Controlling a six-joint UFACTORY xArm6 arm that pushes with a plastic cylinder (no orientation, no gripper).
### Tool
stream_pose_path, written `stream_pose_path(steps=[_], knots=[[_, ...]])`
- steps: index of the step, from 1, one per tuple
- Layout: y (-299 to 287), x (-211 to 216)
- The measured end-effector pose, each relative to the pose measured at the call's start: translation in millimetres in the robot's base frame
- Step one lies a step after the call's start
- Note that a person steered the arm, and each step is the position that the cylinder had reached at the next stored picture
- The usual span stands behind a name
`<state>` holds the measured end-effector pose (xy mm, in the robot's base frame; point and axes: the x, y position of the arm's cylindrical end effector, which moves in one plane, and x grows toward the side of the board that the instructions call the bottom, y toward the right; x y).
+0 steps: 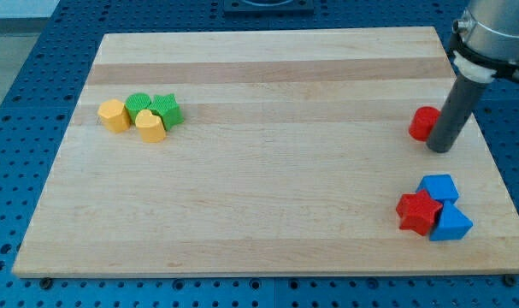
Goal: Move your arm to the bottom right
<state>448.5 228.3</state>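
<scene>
My rod comes down from the view's top right, and my tip rests on the wooden board near its right edge. A red block sits just left of the rod, touching or almost touching it. Below my tip, near the board's bottom right corner, lies a cluster: a red star-shaped block, a blue block above it and a blue block to its right.
At the board's upper left is a group of a yellow block, a yellow heart-shaped block, a green block and a green star-like block. A blue perforated table surrounds the board.
</scene>
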Motion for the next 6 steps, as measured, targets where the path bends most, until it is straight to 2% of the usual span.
stream_pose_path(steps=[3,6], knots=[[0,-46],[11,32]])
